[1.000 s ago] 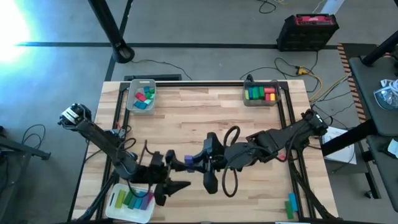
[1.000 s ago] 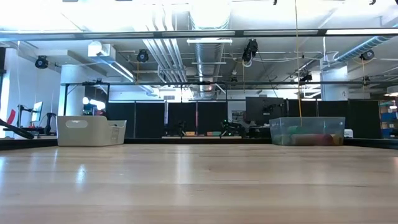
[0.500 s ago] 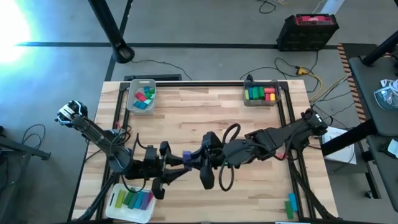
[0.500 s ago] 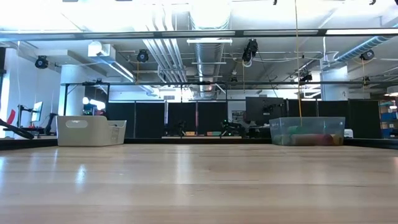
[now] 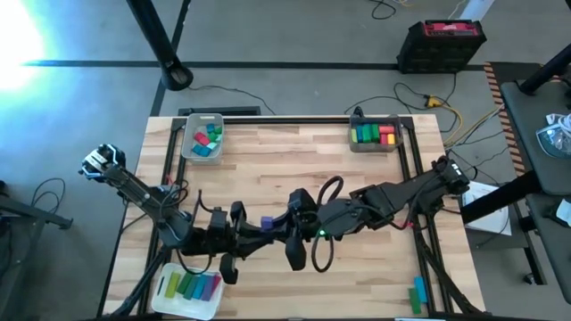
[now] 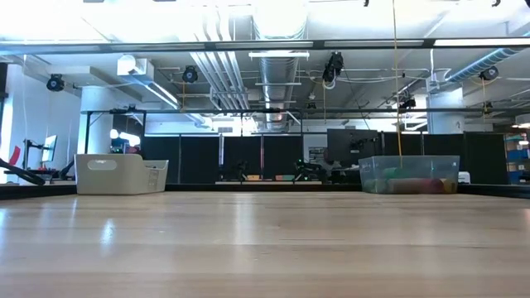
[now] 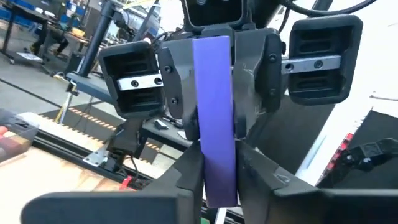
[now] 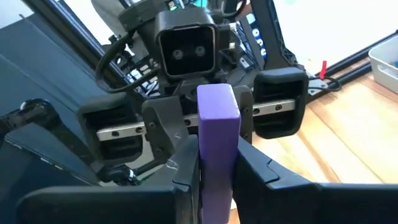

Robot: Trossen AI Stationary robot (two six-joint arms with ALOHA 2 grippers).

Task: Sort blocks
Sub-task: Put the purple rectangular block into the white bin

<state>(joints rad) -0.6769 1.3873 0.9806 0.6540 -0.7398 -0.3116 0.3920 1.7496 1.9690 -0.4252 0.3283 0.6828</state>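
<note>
A purple bar block (image 5: pixel 266 224) hangs above the table's near middle, between my two grippers, which face each other. My left gripper (image 5: pixel 252 232) comes from the left and is shut on the bar's left end. My right gripper (image 5: pixel 282 228) comes from the right and is shut on its right end. In the left wrist view the bar (image 7: pixel 214 106) runs away from my own fingers into the right gripper's fingers (image 7: pixel 175 87). The right wrist view shows the same bar (image 8: pixel 217 118) from the other side. My left gripper pinches the bar's left end (image 7: pixel 219 171) between its two fingers (image 7: pixel 189 180). It comes level from the table's left, fingers lying along the bar. The bar is clear of the table. My right gripper pinches the bar's right end (image 8: pixel 214 163) between its two fingers (image 8: pixel 186 171). It comes level from the table's right, fingers along the bar. The bar spans the gap to the other gripper.
A grey tray (image 5: pixel 203 138) with teal, red and green blocks stands at the far left. A clear tray (image 5: pixel 376 134) with green, yellow and red blocks is at the far right. A tray (image 5: pixel 187 287) of coloured bars sits at the near left corner. Loose blocks (image 5: pixel 417 294) lie near right.
My left gripper has moved away from the near-left tray, toward the far edge and the purple bar held by my right gripper. Its fingers, spread wide a second ago, have shut on the bar's left end. The right gripper and the bar have stayed nearly still.
</note>
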